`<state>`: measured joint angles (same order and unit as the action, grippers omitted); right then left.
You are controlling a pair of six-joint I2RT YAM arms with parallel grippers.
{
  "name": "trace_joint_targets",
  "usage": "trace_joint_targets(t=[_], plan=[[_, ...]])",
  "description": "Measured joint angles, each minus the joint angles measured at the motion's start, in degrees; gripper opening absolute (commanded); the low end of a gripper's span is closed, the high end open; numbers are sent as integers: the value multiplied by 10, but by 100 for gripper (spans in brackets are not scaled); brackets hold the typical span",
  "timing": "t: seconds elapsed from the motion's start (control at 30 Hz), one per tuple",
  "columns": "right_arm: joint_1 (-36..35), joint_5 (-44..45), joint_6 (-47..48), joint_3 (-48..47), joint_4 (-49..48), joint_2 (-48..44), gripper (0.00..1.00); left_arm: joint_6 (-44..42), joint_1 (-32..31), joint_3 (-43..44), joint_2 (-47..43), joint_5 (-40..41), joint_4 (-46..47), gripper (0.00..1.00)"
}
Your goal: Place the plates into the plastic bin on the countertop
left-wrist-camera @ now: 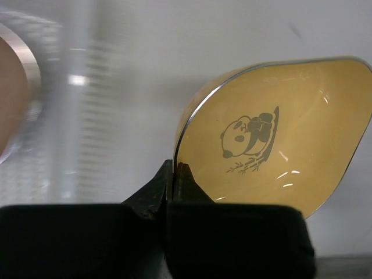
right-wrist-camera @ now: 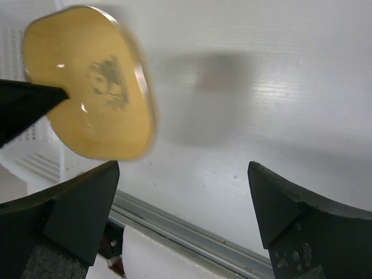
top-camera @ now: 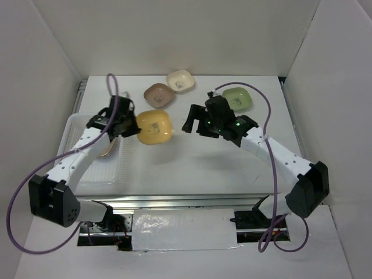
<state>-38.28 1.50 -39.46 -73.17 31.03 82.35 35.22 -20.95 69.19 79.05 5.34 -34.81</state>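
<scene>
The yellow plate (top-camera: pixel 154 127) is pinched by its rim in the left hand (top-camera: pixel 135 126). It's just off the right edge of the plastic bin (top-camera: pixel 99 173), not in it.

The left wrist cam is the best place to see the grip. The fingers (left-wrist-camera: pixel 152 195) are clamped tight on the rim, and the print (left-wrist-camera: pixel 249 138) is clearly a panda on bamboo. From above that's only a dark speck.

The right wrist cam shows the plate's shadow lying apart from it on the counter (right-wrist-camera: pixel 279 104), so the plate is up in the air. The right hand (top-camera: pixel 195 119) is just beside the plate on the other side, spread wide with nothing in it.

The top view gives the rest. A tan plate (top-camera: pixel 106 150) peeks out from under the left arm inside the bin. At the back there's a brown plate (top-camera: pixel 158 95) right next to a cream plate (top-camera: pixel 180 81), and a green plate (top-camera: pixel 236 99) sits behind the right hand.
</scene>
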Motion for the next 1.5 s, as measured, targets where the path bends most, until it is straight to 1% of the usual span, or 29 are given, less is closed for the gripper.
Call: trace_joint_targets(t=[0.1, 0.13, 0.23, 0.3, 0.37, 0.43, 0.53, 0.57, 0.6, 0.63, 0.67, 0.7, 0.8, 0.9, 1.03, 1.13, 1.2, 1.37, 1.5], plan=[[40, -7, 0, 39, -15, -57, 100, 44, 117, -44, -71, 39, -7, 0], [57, -7, 0, 55, -19, -77, 100, 62, 176, -65, -110, 56, -10, 0], [99, -9, 1, 87, -23, -112, 100, 108, 287, -100, -193, 104, -21, 0], [111, -14, 3, 99, -25, -117, 100, 136, 332, -117, -221, 118, -27, 0], [114, -17, 6, 106, -25, -116, 100, 162, 365, -132, -228, 123, -28, 0], [117, -18, 10, 111, -22, -116, 100, 176, 389, -149, -211, 118, -18, 0], [122, -19, 17, 112, -23, -116, 100, 191, 422, -169, -153, 101, -8, 0], [125, -19, 19, 114, -23, -117, 100, 192, 430, -173, -134, 94, -7, 2], [130, -19, 21, 116, -23, -118, 100, 192, 436, -178, -120, 88, -3, 13], [135, -20, 22, 118, -23, -120, 100, 191, 439, -181, -111, 81, -2, 56], [140, -20, 23, 120, -22, -122, 100, 191, 442, -185, -106, 75, 0, 83], [148, -22, 25, 121, -23, -123, 100, 190, 444, -188, -106, 68, 3, 99], [164, -27, 30, 122, -24, -124, 100, 191, 445, -189, -121, 55, 13, 99], [185, -40, 31, 121, -32, -115, 100, 184, 445, -187, -155, 47, 18, 99], [243, -42, 15, 115, -67, -57, 100, 151, 444, -144, -190, 32, 0, 99], [289, -18, -25, 99, -86, 19, 100, 114, 440, -117, -218, 15, 1, 99], [322, -9, -61, 74, -100, 89, 100, 82, 429, -106, -244, -7, -1, 99], [373, 0, -118, -25, -124, 263, 100, 8, 410, -72, -264, -71, -22, 99], [391, -6, -142, -61, -151, 336, 100, -26, 402, -67, -272, -101, -34, 99]])
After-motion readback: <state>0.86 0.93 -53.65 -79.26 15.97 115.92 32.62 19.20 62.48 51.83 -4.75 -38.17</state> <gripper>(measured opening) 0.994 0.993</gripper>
